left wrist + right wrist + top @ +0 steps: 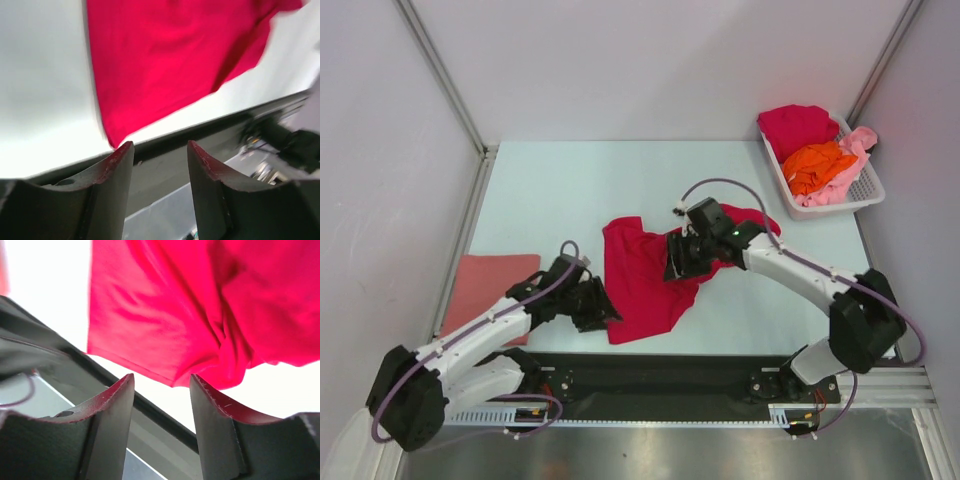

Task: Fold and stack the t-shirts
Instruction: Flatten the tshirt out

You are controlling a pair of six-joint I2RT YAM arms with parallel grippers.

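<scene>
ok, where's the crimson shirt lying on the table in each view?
Top external: crimson shirt mid-picture, spread and rumpled.
Left wrist: crimson shirt fills the upper centre.
Right wrist: crimson shirt fills the top, bunched at right.
Shared landmark: black rail along the table near edge, a dark diagonal band below the shirt in both wrist views.

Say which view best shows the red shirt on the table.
Top external: nearly all of the crimson t-shirt shows, outline and creases. Left wrist catches only one corner, blurred; right wrist only a bunched hem close up.
</scene>
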